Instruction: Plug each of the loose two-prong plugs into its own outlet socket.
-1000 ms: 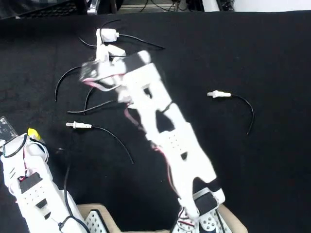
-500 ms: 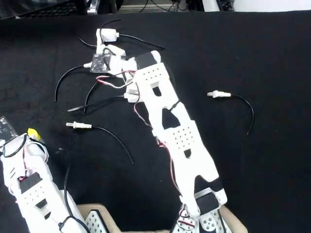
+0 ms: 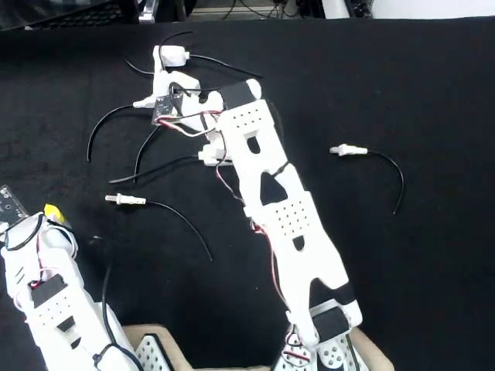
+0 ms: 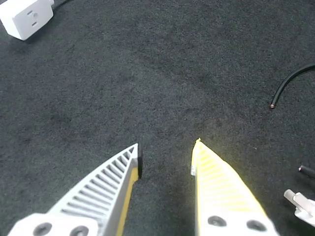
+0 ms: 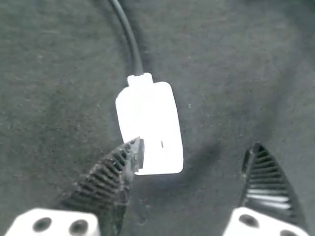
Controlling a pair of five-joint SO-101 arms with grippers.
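My right gripper [image 3: 172, 76] is open at the far left of the black table, right at a white outlet socket [image 3: 173, 56] with a black cable. In the right wrist view the socket [image 5: 149, 123] lies flat between the open fingers of that gripper [image 5: 196, 146], with one dark fingertip [image 5: 129, 156] at its edge. Loose white two-prong plugs lie at the left [image 3: 124, 199] and at the right [image 3: 348, 150]. My left gripper [image 4: 166, 146] stands open over bare cloth at the near left. Off to one side of it lies another socket [image 4: 24, 17].
Several loose black cables [image 3: 147, 166] curl on the cloth left of the right arm. The white cable end of another socket lies beside the right gripper. A cable end [image 4: 290, 86] and a plug [image 4: 300, 201] lie near the left gripper.
My right gripper has swung from the left toward the far socket and moved closer to it. The left arm has kept still.
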